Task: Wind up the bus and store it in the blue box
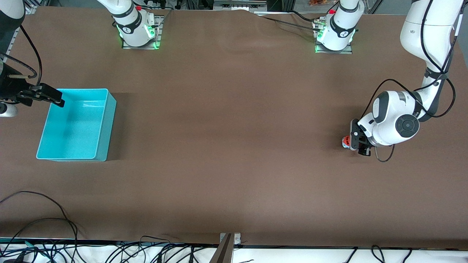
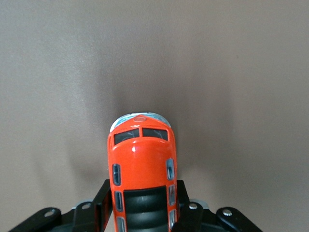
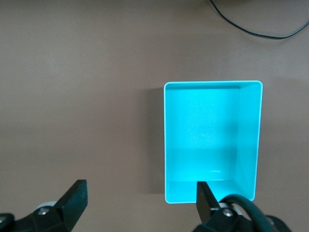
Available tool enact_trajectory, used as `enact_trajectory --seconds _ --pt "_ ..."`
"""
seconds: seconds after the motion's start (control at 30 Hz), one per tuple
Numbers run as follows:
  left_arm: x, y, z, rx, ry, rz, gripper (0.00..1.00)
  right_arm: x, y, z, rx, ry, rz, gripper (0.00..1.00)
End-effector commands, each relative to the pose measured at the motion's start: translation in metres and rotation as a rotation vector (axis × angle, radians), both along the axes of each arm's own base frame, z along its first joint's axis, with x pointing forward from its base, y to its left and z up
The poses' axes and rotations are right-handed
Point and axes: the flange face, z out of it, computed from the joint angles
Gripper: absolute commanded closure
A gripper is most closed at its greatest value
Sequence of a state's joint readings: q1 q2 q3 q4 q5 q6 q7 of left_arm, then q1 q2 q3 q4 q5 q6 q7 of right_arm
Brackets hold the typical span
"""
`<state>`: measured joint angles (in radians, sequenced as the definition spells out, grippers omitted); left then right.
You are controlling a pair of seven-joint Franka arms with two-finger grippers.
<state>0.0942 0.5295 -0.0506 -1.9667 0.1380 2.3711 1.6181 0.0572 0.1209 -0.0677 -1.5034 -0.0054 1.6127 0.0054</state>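
The small orange-red bus point(image 2: 142, 159) with its black roof panels sits between the fingers of my left gripper point(image 2: 143, 205), which is shut on its sides. In the front view the bus point(image 1: 346, 141) is low at the brown table, toward the left arm's end, mostly hidden by the left gripper point(image 1: 356, 143). The turquoise blue box point(image 1: 104, 124) stands empty toward the right arm's end. My right gripper point(image 1: 58, 100) hovers open over the box's corner, and in its own view the box point(image 3: 251, 140) lies past the right gripper point(image 3: 140, 198).
Brown table surface stretches between the bus and the box. Loose black cables point(image 1: 55, 219) lie along the table edge nearest the front camera. A black cable point(image 3: 256, 29) shows on the table in the right wrist view.
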Motion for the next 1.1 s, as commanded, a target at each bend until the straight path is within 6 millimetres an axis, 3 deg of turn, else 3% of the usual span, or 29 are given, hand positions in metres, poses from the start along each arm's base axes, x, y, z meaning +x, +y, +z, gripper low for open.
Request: enact_trajectory --seconds 0.0,0.23,0.73,1.07 --pt "-0.009 0.008 -0.006 0.009 -0.024 -0.022 0.81 0.000 0.002 0.007 0.013 -0.009 -0.005 0.00" --pt "-0.020 0.035 -0.024 -0.004 -0.050 -0.022 0.80 0.000 0.001 0.007 0.013 -0.009 -0.006 0.00" --pt "-0.035 0.145 -0.051 -0.023 -0.088 -0.032 0.79 0.000 0.001 0.007 0.013 -0.009 -0.008 0.00" --pt "-0.044 0.190 -0.054 -0.022 -0.095 -0.004 0.77 0.000 0.001 0.007 0.013 -0.009 -0.008 0.00"
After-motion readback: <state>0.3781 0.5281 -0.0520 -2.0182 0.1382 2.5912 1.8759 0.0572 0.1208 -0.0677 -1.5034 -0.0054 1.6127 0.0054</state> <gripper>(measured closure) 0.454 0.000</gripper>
